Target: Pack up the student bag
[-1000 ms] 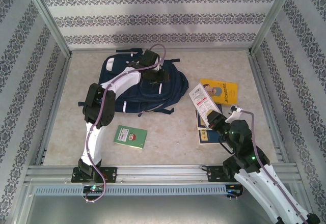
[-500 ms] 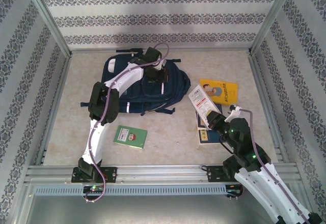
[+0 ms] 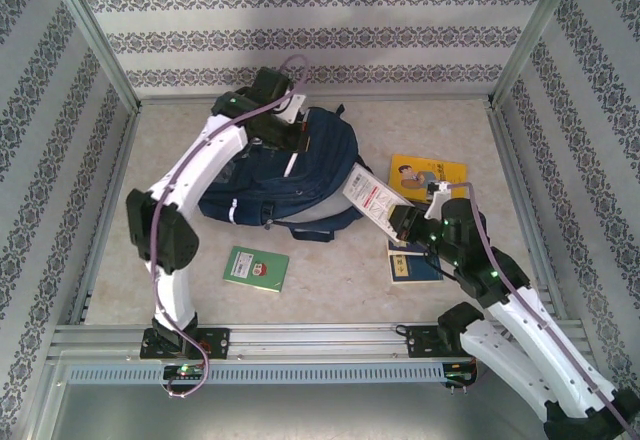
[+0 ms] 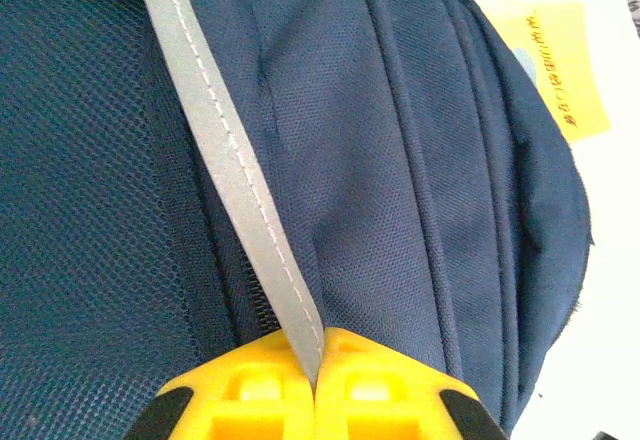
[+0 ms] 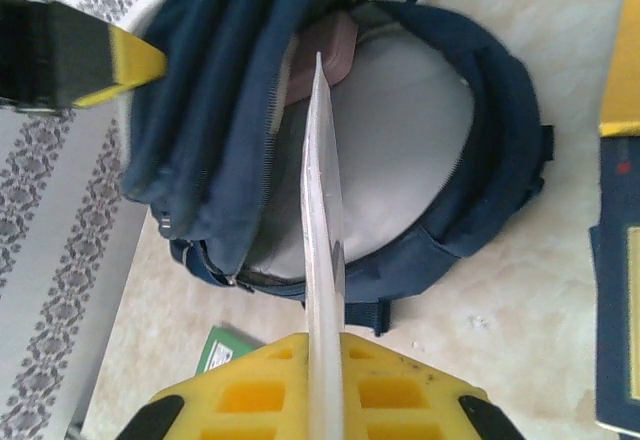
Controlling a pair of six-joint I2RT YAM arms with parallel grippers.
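Since a second ago we have hauled the student bag's (image 3: 300,175) front up and back, so its mouth gapes rightward. It lies on the table's (image 3: 330,280) far half, left of centre. Our left gripper (image 4: 318,348) is clamped on its grey strip (image 4: 235,175). Our right gripper (image 5: 325,350) pinches a booklet (image 3: 372,198), edge-on just before the mouth.

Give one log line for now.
left gripper: shut on grey strip of navy fabric backpack | right gripper: shut on thin white booklet at backpack opening

Mouth of student bag (image 3: 320,165): gaping, white booklet (image 3: 372,200) edge-on at rim. Bare worktop (image 3: 340,275): bottom centre. Obstructions: green booklet (image 3: 256,268) lower left; yellow book (image 3: 432,174), blue book (image 3: 408,264) right.
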